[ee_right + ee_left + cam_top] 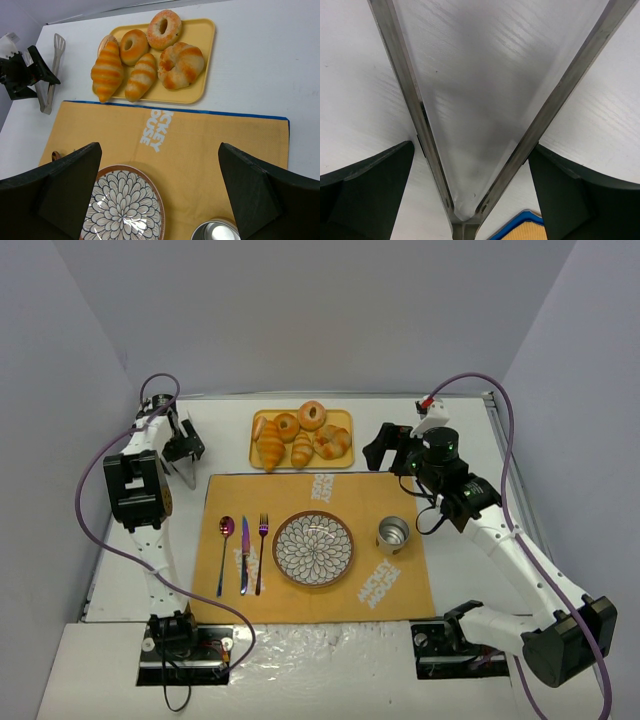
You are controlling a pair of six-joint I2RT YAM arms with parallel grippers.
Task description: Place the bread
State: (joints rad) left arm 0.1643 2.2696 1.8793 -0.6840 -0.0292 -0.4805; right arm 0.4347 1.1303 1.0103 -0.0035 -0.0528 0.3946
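Two striped golden bread rolls lie on the yellow tray (344,420): the larger (270,445) on the left, the smaller (302,448) beside it. Both show in the right wrist view, larger (106,69) and smaller (140,77). My left gripper (185,448) is at the table's left, well left of the tray. Its fingers (370,192) press the outer sides of metal tongs (410,100), which stay spread in a V. My right gripper (385,448) is open and empty, right of the tray. In its own view (160,200) it hangs over the orange mat (215,145).
Two ring bagels (312,415) and a knotted bun (333,441) share the tray. On the mat are a flower-patterned plate (313,548), a metal cup (393,534), a spoon (225,552), a knife (243,555) and a fork (262,550). Grey walls enclose the table.
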